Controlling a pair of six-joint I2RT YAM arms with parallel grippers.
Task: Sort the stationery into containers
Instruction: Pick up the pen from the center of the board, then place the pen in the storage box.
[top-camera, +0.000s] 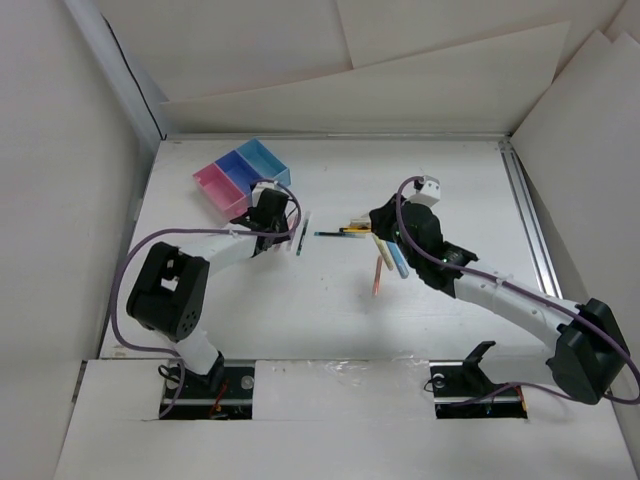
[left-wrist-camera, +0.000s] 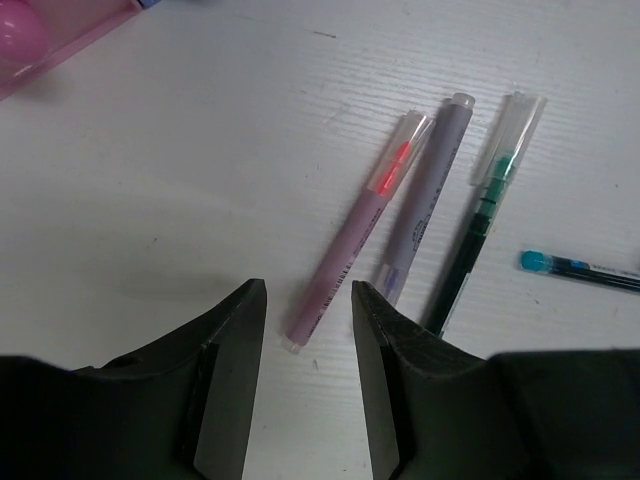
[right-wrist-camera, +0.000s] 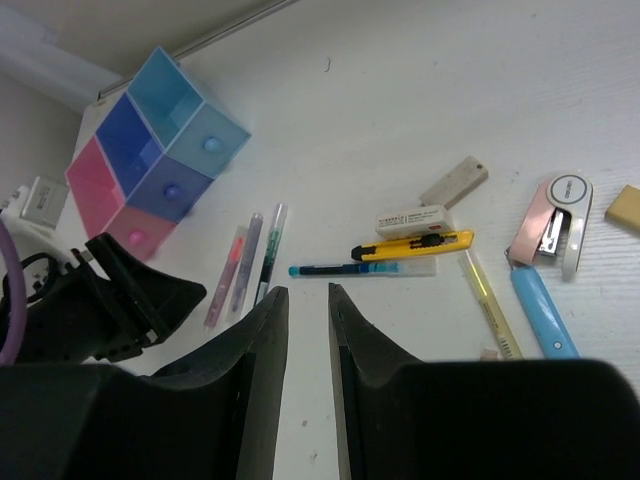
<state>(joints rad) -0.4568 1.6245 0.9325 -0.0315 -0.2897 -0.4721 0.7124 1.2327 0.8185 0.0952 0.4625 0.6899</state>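
Note:
Three joined containers, pink (top-camera: 216, 187), purple-blue (top-camera: 240, 172) and light blue (top-camera: 265, 160), stand at the back left. My left gripper (left-wrist-camera: 308, 296) is open and empty, low over the table. The near end of a pink pen (left-wrist-camera: 360, 230) lies between its fingertips. A grey pen (left-wrist-camera: 425, 195) and a green pen (left-wrist-camera: 485, 205) lie beside it on the right. My right gripper (right-wrist-camera: 308, 292) is narrowly open and empty above the table. Ahead of it lie a blue-tipped pen (right-wrist-camera: 350, 269), a pale-yellow stick (right-wrist-camera: 490, 305), a light-blue stick (right-wrist-camera: 545, 312) and a beige eraser (right-wrist-camera: 455, 182).
A yellow box cutter (right-wrist-camera: 415, 244), a white eraser (right-wrist-camera: 413, 220), a pink stapler (right-wrist-camera: 555, 225) and a yellow block (right-wrist-camera: 625, 205) lie among the stationery. An orange pen (top-camera: 377, 275) lies nearer the front. White walls enclose the table (top-camera: 330, 330).

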